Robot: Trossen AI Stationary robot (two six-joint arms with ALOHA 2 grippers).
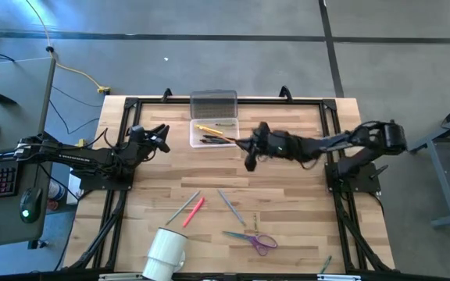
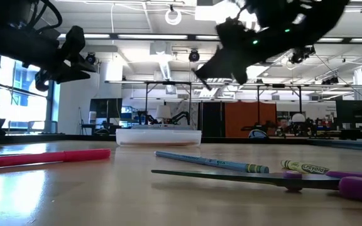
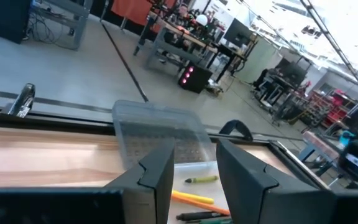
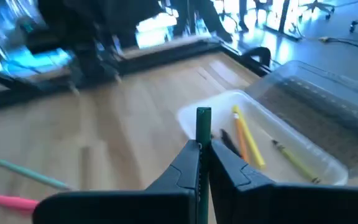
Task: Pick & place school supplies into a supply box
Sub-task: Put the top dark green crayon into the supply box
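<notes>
Five pens lie loose on the table (image 1: 287, 211): grey (image 1: 182, 208), pink (image 1: 193, 211), blue (image 1: 230, 206), olive (image 1: 256, 222), green, with one pair of scissors (image 1: 252, 239) at 6 o'clock. The box (image 1: 214, 133) at 12 o'clock holds a few more. The right gripper (image 1: 249, 148) pinches a green pen (image 4: 203, 121) beside the box. The left gripper (image 1: 161, 137) hovers spread at 9 o'clock. One white cup (image 1: 165, 250) lies at 7 o'clock.

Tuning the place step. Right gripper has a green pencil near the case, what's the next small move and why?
Probably carry it a little farther over the open supply box, then release. The right gripper is shut on the green pencil, which in the right wrist view sits at the box's near edge rather than over its middle.
</notes>
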